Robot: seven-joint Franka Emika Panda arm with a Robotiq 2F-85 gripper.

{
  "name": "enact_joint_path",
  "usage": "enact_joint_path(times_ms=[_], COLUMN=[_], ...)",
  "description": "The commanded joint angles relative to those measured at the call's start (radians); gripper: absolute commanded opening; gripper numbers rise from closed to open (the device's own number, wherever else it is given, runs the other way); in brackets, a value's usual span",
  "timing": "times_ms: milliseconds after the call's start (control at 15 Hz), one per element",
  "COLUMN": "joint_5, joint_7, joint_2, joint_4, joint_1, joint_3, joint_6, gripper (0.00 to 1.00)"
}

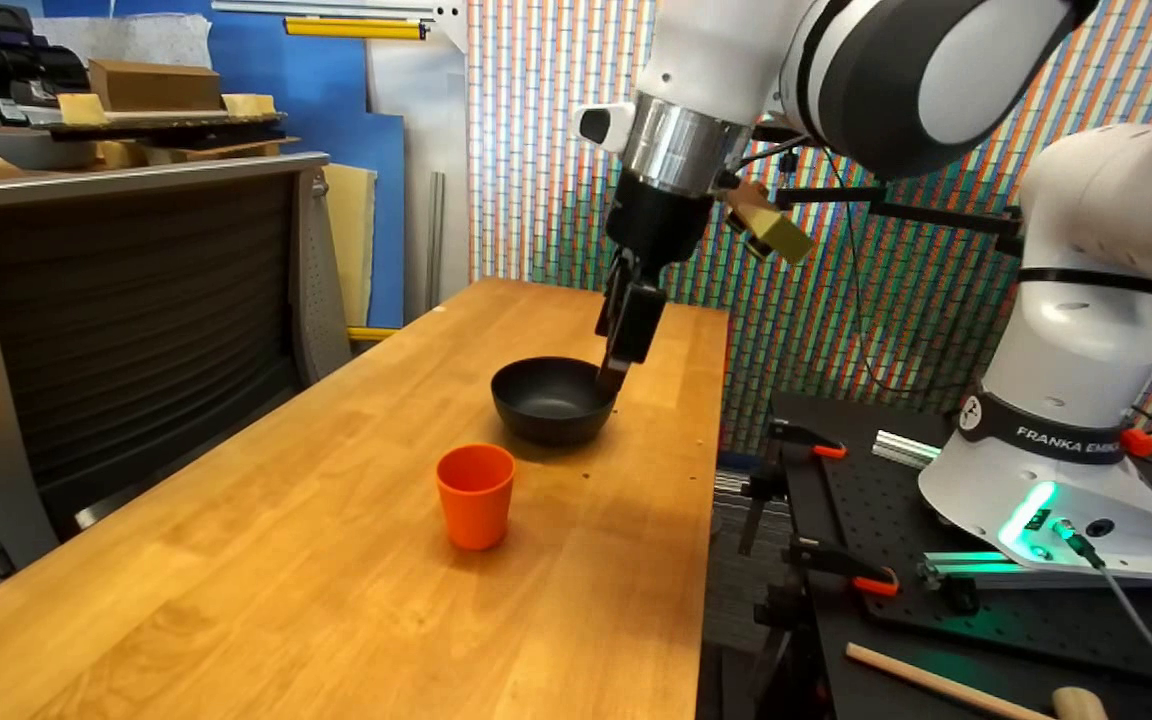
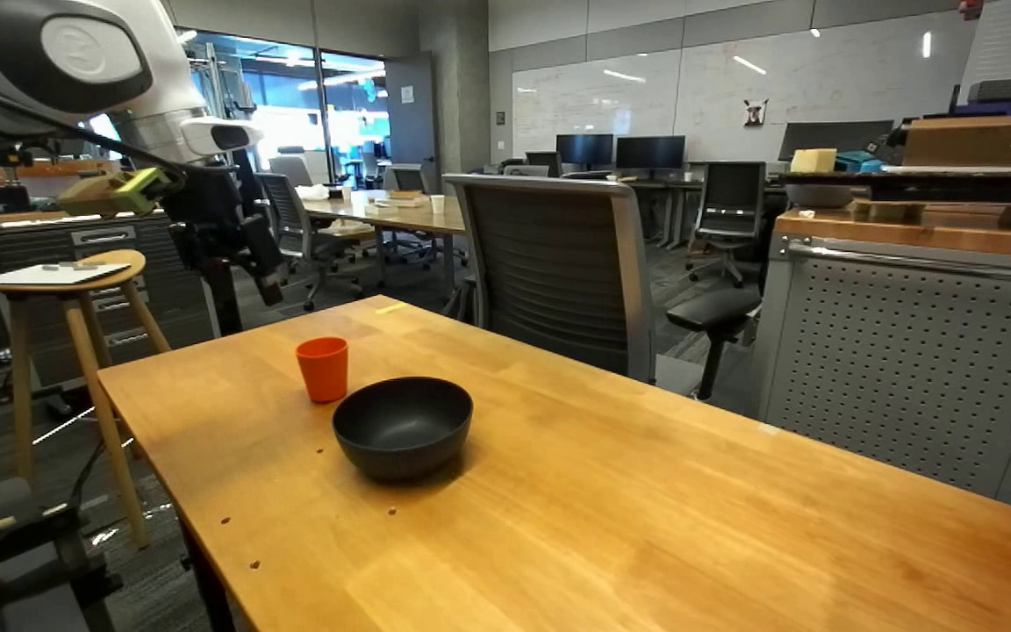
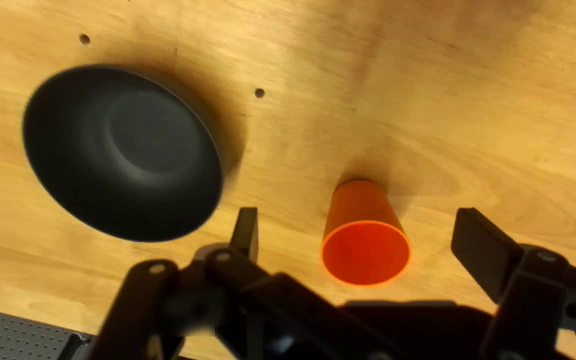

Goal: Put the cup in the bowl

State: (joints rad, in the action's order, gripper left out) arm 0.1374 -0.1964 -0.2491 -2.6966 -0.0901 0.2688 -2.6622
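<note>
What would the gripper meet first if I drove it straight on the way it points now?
Probably the bare table top beside the orange cup, on the robot's side of it: in the wrist view the cup shows between the open jaws of the gripper, but the gripper points past it. Depth and exact alignment are unclear.

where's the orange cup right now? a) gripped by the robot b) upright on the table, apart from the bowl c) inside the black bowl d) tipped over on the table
b: in both exterior views the orange cup stands mouth up on the table, and the wrist view shows a gap between it and the black bowl, with the gripper open.
</note>
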Motion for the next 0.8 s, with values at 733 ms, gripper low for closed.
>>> enact_joint_path(times_ms=[733], joint_5=[0.798], joint_7=[-0.564], joint_2=[0.596], joint_4=[0.483], joint_1=[-0.007], joint_3=[-0.005], joint_6=[-0.041], gripper=[1.0])
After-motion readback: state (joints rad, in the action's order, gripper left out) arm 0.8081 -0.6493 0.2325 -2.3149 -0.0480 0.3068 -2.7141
